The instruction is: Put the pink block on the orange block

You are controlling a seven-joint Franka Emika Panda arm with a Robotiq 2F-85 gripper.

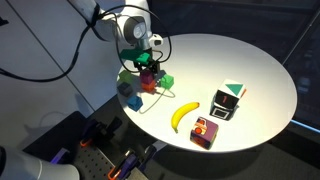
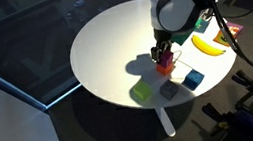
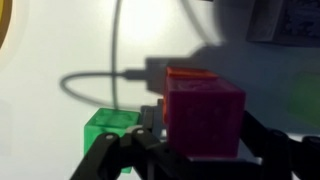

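Observation:
In the wrist view my gripper [image 3: 203, 135] is opening around the pink block [image 3: 205, 115], a magenta cube that fills the space between the dark fingers. The orange block [image 3: 188, 73] shows as an orange-red edge just behind and under the pink block. The two touch. In both exterior views the gripper [image 1: 147, 66] [image 2: 163, 55] points down over the cluster of small cubes near the table's edge, with the orange block [image 2: 166, 65] directly beneath it.
A green cube [image 3: 108, 128] sits beside the fingers. A yellow-green cube [image 1: 133, 100] and more small cubes [image 2: 193, 78] lie close by. A banana [image 1: 183, 116], a pink-and-yellow printed box [image 1: 206, 131] and a dark box [image 1: 227, 100] lie on the round white table [image 1: 240, 60]. A cable [image 3: 100, 75] crosses it.

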